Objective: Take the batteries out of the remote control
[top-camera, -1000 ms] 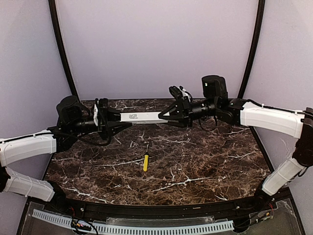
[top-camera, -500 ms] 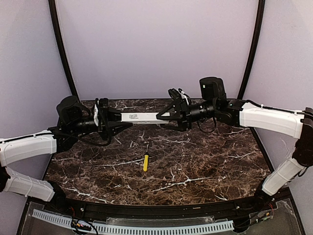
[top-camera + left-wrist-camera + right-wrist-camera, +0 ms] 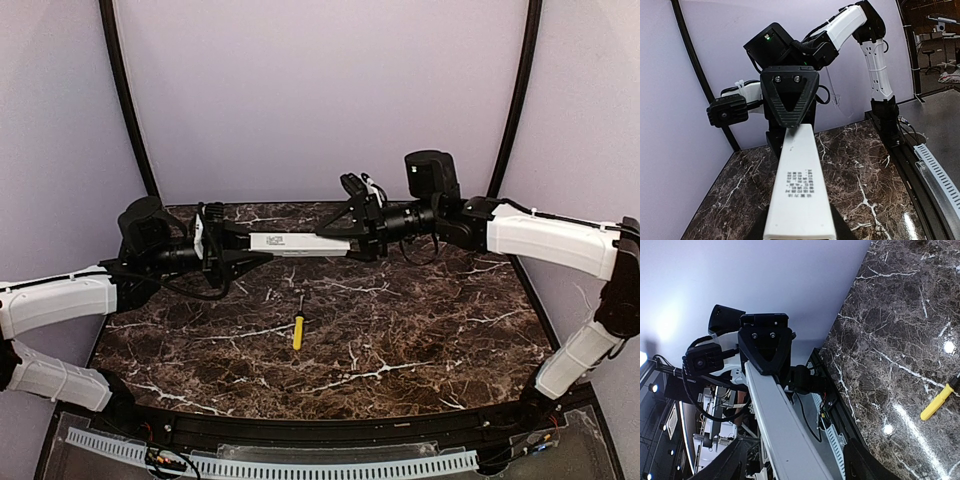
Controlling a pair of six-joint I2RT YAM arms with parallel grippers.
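**Spotter:** Where do your tools stand?

**Me:** My right tool (image 3: pixel 336 240) is released. In its wrist view its fingers (image 3: pixel 735 463) are spread on either side of the remote control (image 3: pixel 296 242) with a gap on each side, so it surrounds the right end without pinching it. My left tool (image 3: pixel 246 244) is clenched on the other end and carries the whole bar.

**Spotter:** And the remote itself?

**Me:** It's level in the air between the two tools, over the back of the table (image 3: pixel 420 330), with its label facing the overhead camera. The yellow-handled screwdriver (image 3: pixel 297 330) lies well apart from it, nearer me. I see no batteries anywhere. I judge they're inside, behind the back cover, and I can't tell from here which face that is or where its seam runs.

**Spotter:** So how do you handle the cover?

**Me:** I want the left tool firm and motionless as the anchor. With the right I'd close only on the cover, pads flat across its width. Then I'd pull straight along the bar's axis, slowly and without twisting, or the bar could lever out of the left grip. I'd do it low over the table, so loose cells drop only a short way and don't roll off.
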